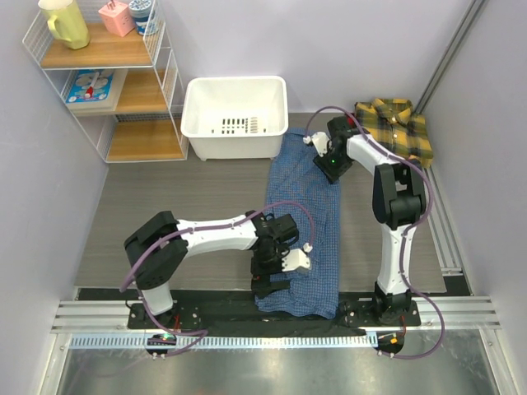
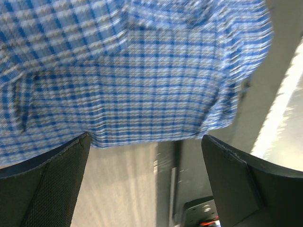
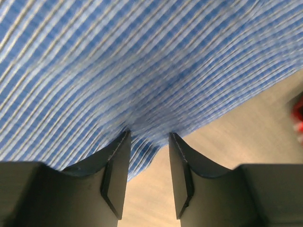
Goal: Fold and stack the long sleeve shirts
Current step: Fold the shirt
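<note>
My left gripper [image 2: 144,142] hangs low, jaws wide; my right gripper [image 3: 147,135], arm stretched forward, opens over the blue shirt [image 3: 142,61].

Bare tabletop [image 1: 189,189] left of the blue shirt [image 1: 303,218]; white tub [image 1: 233,146] and wire shelf [image 1: 144,141] (far-left corner) behind

walls: pale lavender panels [image 1: 329,41] at the back and on both sides, plain and matte
tabletop: grey-brown, matte [image 1: 165,197]
shelf rack: white wire frame [image 1: 170,82] in the far-left corner, three wooden boards
top board: yellow jug [image 1: 66,23], pink box [image 1: 117,16], blue-and-white cup [image 1: 144,15]
middle board: flat blue-printed item [image 1: 89,86], can't tell if box or book
white bin: slotted tub [image 1: 235,115] just right of the rack, by the back wall
rails: aluminium extrusion [image 1: 247,317] across the near edge, another [image 1: 445,239] along the right wall
pole: grey, slanting in the far-right corner [image 1: 449,53]
front: brushed metal sheet [image 1: 247,370], some glare
light: even, soft shadows
</note>
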`<state>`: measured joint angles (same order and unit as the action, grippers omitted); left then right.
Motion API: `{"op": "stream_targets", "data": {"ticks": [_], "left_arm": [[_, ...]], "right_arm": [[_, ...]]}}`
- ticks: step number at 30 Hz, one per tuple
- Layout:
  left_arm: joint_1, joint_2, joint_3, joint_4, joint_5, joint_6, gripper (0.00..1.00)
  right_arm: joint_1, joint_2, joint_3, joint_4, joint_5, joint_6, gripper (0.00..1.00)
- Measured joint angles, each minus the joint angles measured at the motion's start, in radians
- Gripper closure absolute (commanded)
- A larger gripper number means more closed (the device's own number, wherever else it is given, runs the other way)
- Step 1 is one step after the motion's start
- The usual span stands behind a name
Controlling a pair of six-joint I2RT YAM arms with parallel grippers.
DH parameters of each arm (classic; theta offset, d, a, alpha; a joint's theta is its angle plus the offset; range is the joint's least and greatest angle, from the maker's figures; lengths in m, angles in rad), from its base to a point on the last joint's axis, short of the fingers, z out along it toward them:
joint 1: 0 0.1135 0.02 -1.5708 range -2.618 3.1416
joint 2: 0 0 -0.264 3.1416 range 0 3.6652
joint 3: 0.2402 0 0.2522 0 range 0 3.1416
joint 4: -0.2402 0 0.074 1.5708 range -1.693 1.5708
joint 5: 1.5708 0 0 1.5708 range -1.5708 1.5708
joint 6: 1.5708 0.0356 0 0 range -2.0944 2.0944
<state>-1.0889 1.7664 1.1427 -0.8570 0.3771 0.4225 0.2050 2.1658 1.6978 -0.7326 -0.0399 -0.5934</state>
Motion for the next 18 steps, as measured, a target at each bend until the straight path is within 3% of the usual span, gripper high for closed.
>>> {"op": "stream_targets", "data": {"ticks": [6, 9, 10, 14, 18], "left_arm": [[0.004, -0.084, -0.003, 0.016, 0.036, -0.075, 0.0], [0.024, -0.294, -0.048, 0.042, 0.033, -0.084, 0.0], [0.031, -0.381, -0.066, 0.053, 0.027, -0.084, 0.0], [0.039, -0.646, -0.144, 0.119, 0.008, -0.081, 0.0], [0.037, -0.726, -0.247, 0.172, 0.02, -0.074, 0.0]], "right_arm": [[-0.043, -0.211, -0.092, -0.101, -0.121, -0.003, 0.36], [-0.071, -0.438, -0.16, -0.114, -0.216, -0.001, 0.14], [-0.079, -0.532, -0.198, -0.102, -0.254, 0.0, 0.01], [-0.082, -0.896, -0.364, -0.093, -0.452, 0.004, 0.0], [-0.06, -1.154, -0.562, -0.092, -0.668, 0.018, 0.0]]}}
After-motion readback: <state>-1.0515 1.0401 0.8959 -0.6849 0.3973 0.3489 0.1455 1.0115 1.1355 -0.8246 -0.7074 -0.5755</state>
